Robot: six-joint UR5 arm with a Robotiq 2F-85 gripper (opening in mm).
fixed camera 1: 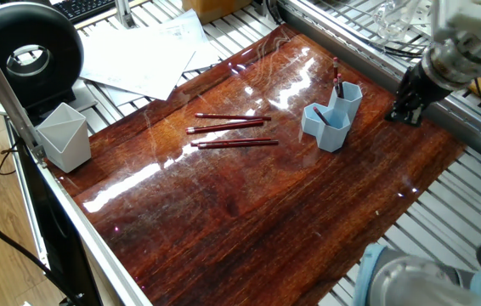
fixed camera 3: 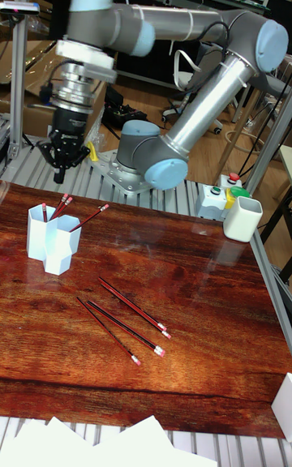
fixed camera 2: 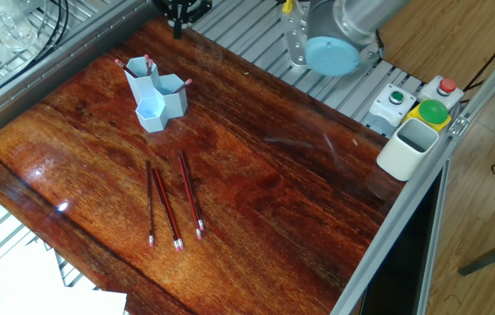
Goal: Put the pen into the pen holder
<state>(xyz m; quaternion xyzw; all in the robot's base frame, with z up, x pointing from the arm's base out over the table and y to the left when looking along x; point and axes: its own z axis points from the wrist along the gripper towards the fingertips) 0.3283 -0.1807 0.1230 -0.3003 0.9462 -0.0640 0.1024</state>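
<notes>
The gripper (fixed camera 3: 65, 160) hung above the far edge of the table (fixed camera 1: 249, 212), clear of the wood and carrying nothing; its dark fingers (fixed camera 1: 408, 109) pointed down close together, but whether they were fully closed could not be told from any view. In the one fixed view it sat at about three o'clock from the pen holder (fixed camera 1: 332, 116), near but not touching it; in the other fixed view the gripper (fixed camera 2: 180, 10) lay toward twelve o'clock of the pen holder (fixed camera 2: 155, 94), at the picture's top edge. The light blue holder of joined hexagonal tubes stood upright on the table, with red pens (fixed camera 3: 62, 206) leaning in its tubes, their ends poking above the rims. Five more pens (fixed camera 2: 173, 203) lay flat on the wood, roughly parallel and just beside one another, at about six o'clock from the holder in the other fixed view and well apart from it. A pale grey-white angular cup (fixed camera 1: 63, 135) stood at the table's edge, around nine o'clock in the one fixed view, far from the holder. Loose sheets of paper (fixed camera 1: 143, 58) lay beyond the table toward eleven o'clock there. A box with coloured buttons (fixed camera 2: 420, 101) sat next to the white cup (fixed camera 2: 409, 147) in the other fixed view.
</notes>
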